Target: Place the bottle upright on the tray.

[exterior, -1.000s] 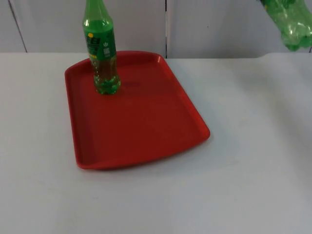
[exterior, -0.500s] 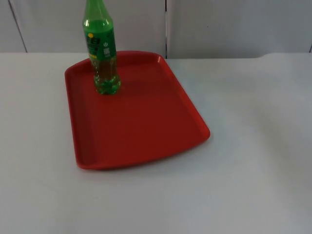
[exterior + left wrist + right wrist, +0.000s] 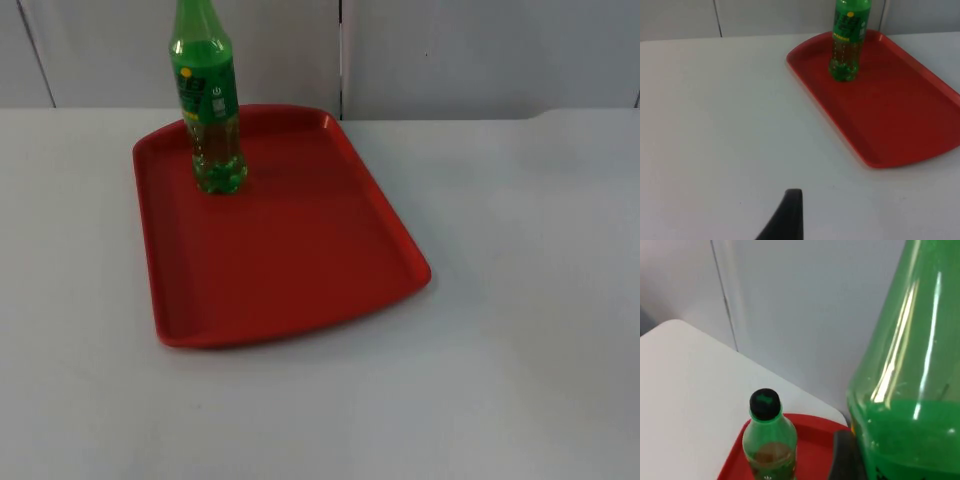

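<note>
Tray: a red plastic tray [image 3: 290, 250] lay on the white table [image 3: 520, 300], one short end towards the grey partition wall [image 3: 450, 50].

Standing bottle: a green soft-drink bottle [image 3: 208, 110] with a green label and a dark cap [image 3: 764, 404] stood upright in the tray's far corner, its base on the tray floor.

Held bottle: a second green bottle [image 3: 910, 390], the one judged to be the task's, loomed close before the right wrist camera, its shoulder and label's top edge plain, its long axis roughly upright with a slight lean.

Right gripper: one black fingertip [image 3: 842, 457] lay against the side of the held bottle; the jaws looked closed around its body, carrying it clear of the table.

Left gripper: one black fingertip [image 3: 787, 215] hung over bare table, nothing near it; how far the jaws stood apart could not be told. This arm waited.

Key relation: from the held bottle, the tray lay below and ahead, the standing bottle directly in the line of sight. The right arm was the one placed to act.

Judgement: setting down called for a bare patch of tray floor well apart from the standing bottle, the axis kept vertical, lest one bottle tip the other.
</note>
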`<state>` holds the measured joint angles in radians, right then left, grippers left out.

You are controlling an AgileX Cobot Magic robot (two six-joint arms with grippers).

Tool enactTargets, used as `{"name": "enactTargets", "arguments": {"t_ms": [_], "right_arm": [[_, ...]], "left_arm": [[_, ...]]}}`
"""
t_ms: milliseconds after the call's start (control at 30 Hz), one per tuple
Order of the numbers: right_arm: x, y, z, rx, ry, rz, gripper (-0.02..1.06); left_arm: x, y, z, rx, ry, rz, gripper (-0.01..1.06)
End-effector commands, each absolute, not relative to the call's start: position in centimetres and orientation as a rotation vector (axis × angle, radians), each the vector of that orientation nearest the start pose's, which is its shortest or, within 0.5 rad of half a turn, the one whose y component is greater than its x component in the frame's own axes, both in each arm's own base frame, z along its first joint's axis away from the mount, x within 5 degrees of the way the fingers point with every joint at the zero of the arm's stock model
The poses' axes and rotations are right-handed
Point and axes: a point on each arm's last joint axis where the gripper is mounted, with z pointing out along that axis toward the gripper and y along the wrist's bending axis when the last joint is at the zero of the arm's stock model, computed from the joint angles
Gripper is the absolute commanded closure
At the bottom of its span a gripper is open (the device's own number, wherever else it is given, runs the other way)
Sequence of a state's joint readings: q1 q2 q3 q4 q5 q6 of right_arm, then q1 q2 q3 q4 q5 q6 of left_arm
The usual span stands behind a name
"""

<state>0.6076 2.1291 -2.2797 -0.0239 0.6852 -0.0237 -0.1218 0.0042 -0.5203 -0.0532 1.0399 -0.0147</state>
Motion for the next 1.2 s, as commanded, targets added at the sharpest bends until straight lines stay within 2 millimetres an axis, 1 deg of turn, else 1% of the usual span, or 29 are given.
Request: {"name": "enactTargets", "arguments": {"t_ms": [0, 67, 100, 133, 167, 200, 233, 267, 333, 367, 400, 500, 567, 600, 633, 667, 733, 767, 833, 900, 967, 1033, 1067, 1100, 1167], "right_arm": [[40.2, 29.3, 38.8, -0.597, 1.822, 0.362, 1.05], [40.0, 29.3, 38.5, -0.596, 1.800, 0.375, 1.05], [39.4, 29.6, 37.8, -0.606, 1.794, 0.390, 1.05], [39.1, 29.4, 37.5, -0.604, 1.771, 0.399, 1.05], [38.8, 29.3, 36.5, -0.609, 1.772, 0.401, 1.05], [38.8, 29.3, 36.5, -0.609, 1.772, 0.401, 1.05], [38.5, 29.1, 35.4, -0.611, 1.755, 0.411, 1.05], [38.4, 29.1, 34.9, -0.611, 1.747, 0.415, 1.05], [38.1, 29.0, 33.2, -0.612, 1.686, 0.432, 1.05], [38.0, 28.9, 32.0, -0.617, 1.666, 0.435, 1.05], [38.0, 28.9, 32.0, -0.617, 1.666, 0.435, 1.05], [37.1, 28.7, 29.3, -0.613, 1.513, 0.481, 1.05], [36.3, 28.5, 28.0, -0.599, 1.364, 0.509, 1.05], [36.3, 28.5, 28.0, -0.599, 1.364, 0.509, 1.05], [36.1, 28.3, 27.2, -0.600, 1.340, 0.508, 1.05], [36.1, 28.3, 26.9, -0.597, 1.329, 0.513, 1.05], [36.3, 28.4, 25.6, -0.583, 1.361, 0.525, 1.05], [36.3, 28.4, 25.6, -0.583, 1.361, 0.525, 1.05], [36.6, 28.6, 24.3, -0.557, 1.379, 0.562, 1.05], [36.8, 28.8, 23.3, -0.542, 1.358, 0.583, 1.05], [36.9, 28.9, 23.0, -0.537, 1.342, 0.589, 1.05], [37.1, 29.2, 21.6, -0.530, 1.318, 0.601, 1.05], [37.2, 29.2, 20.9, -0.534, 1.324, 0.599, 1.05], [37.2, 29.2, 20.9, -0.534, 1.324, 0.599, 1.05], [37.4, 29.4, 19.6, -0.576, 1.334, 0.550, 1.05]], "left_arm": [[-0.7, -0.3, 28.4, 0.117, 2.003, -0.152, 0.13], [-0.7, -0.3, 28.4, 0.117, 2.003, -0.152, 0.13], [-0.7, -0.3, 28.4, 0.117, 2.003, -0.152, 0.13], [-0.7, -0.3, 28.4, 0.117, 2.003, -0.152, 0.13], [-0.7, -0.3, 28.4, 0.117, 2.003, -0.152, 0.13], [-0.7, -0.3, 28.4, 0.117, 2.003, -0.152, 0.13], [-0.7, -0.3, 28.4, 0.117, 2.003, -0.152, 0.13], [-0.7, -0.3, 28.4, 0.117, 2.003, -0.152, 0.13], [-0.7, -0.3, 28.4, 0.117, 2.003, -0.152, 0.13], [-0.7, -0.3, 28.4, 0.117, 2.003, -0.152, 0.13], [-0.7, -0.3, 28.4, 0.117, 2.003, -0.152, 0.13], [-0.7, -0.3, 28.4, 0.117, 2.003, -0.152, 0.13], [-0.7, -0.3, 28.4, 0.117, 2.003, -0.152, 0.13], [-0.7, -0.3, 28.4, 0.117, 2.003, -0.152, 0.13], [-0.7, -0.3, 28.4, 0.117, 2.003, -0.152, 0.13], [-0.7, -0.3, 28.4, 0.117, 2.003, -0.152, 0.13], [-0.7, -0.3, 28.4, 0.117, 2.003, -0.152, 0.13], [-0.7, -0.3, 28.4, 0.117, 2.003, -0.152, 0.13], [-0.7, -0.3, 28.4, 0.117, 2.003, -0.152, 0.13], [-0.7, -0.3, 28.4, 0.117, 2.003, -0.152, 0.13], [-0.7, -0.3, 28.4, 0.117, 2.003, -0.152, 0.13], [-0.7, -0.3, 28.4, 0.117, 2.003, -0.152, 0.13], [-0.7, -0.3, 28.4, 0.117, 2.003, -0.152, 0.13], [-0.7, -0.3, 28.4, 0.117, 2.003, -0.152, 0.13], [-0.7, -0.3, 28.4, 0.117, 2.003, -0.152, 0.13]]}}
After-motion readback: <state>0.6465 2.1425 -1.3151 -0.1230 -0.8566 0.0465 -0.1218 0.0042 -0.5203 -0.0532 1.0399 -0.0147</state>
